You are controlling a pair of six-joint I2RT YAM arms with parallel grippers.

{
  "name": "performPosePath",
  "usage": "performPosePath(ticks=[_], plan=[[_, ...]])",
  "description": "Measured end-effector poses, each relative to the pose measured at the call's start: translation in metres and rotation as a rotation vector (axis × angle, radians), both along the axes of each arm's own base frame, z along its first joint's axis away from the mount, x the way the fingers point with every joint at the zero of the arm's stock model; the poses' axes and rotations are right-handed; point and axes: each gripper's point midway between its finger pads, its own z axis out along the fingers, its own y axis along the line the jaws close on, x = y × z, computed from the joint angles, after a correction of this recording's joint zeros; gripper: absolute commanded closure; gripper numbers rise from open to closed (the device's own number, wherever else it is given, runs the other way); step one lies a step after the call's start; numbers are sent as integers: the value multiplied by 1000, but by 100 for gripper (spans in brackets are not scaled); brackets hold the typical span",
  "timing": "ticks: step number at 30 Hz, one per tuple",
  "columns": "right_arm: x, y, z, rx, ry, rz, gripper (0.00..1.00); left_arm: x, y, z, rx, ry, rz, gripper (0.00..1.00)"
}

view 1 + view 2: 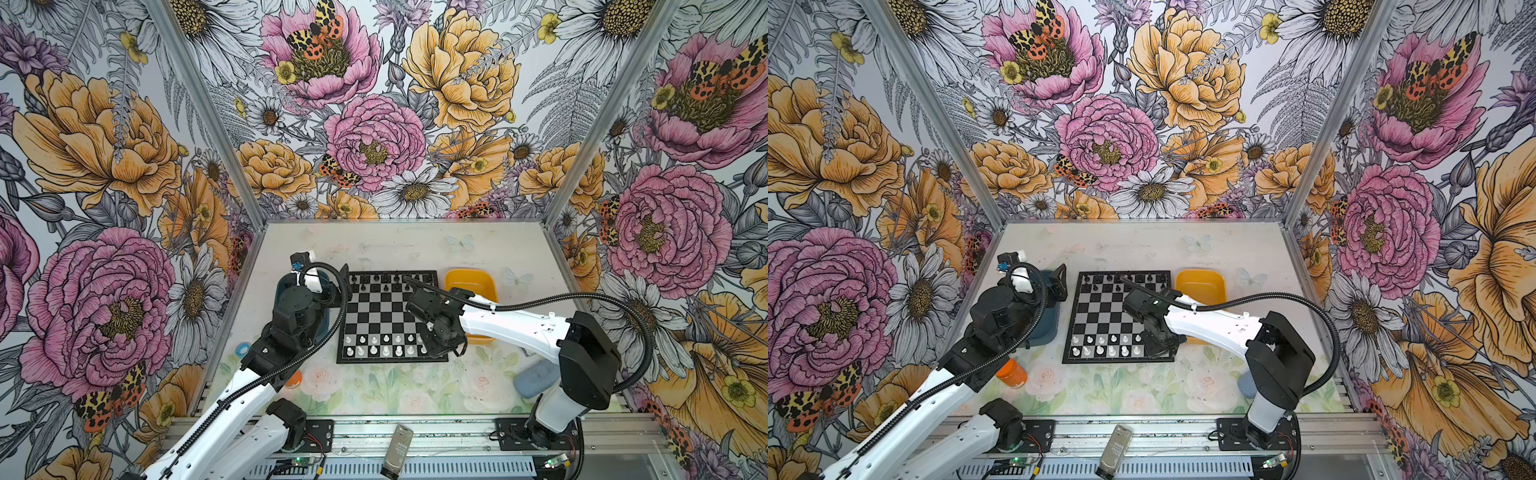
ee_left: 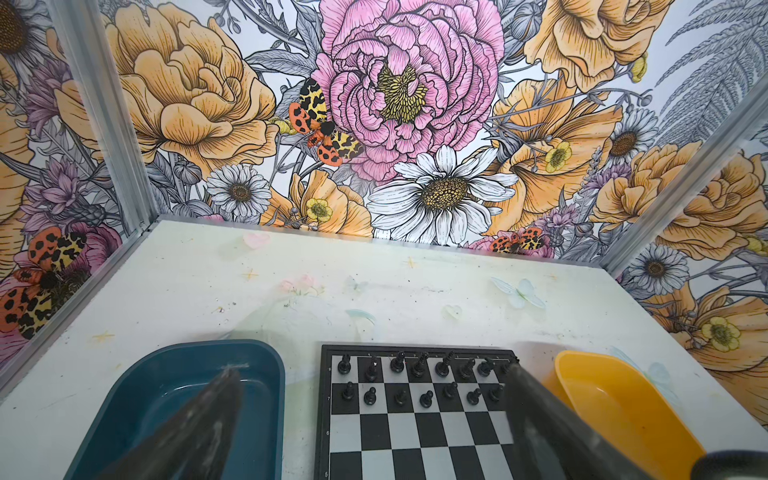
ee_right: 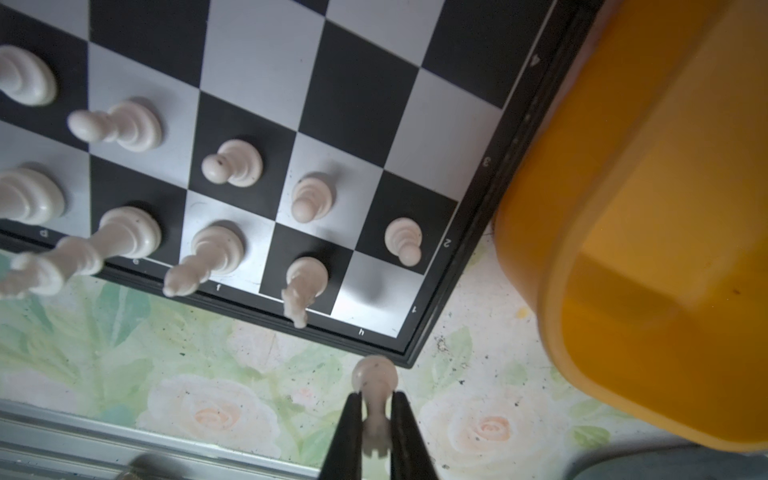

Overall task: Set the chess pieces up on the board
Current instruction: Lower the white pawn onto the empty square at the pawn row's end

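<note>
My right gripper (image 3: pixel 375 397) pinches a white piece (image 3: pixel 374 372), base pointing at the board (image 3: pixel 257 62), whose bare corner square (image 3: pixel 374 295) lies just ahead, on this arm's side.

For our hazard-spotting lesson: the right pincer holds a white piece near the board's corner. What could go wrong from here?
1. The right pincer pinches the piece by its slim stem; it may tilt or slip on landing.
2. The empty corner square sits beside a knight and a pawn; the pincer could topple them.
</note>
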Motion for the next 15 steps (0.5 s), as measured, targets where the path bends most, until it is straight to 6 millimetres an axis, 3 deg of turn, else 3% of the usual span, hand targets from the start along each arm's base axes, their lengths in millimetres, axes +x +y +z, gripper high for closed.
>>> performPosePath(ticks=[15], plan=[[0,4,-18,-20,38,13,100,0,1,-2,8,3,6,1]])
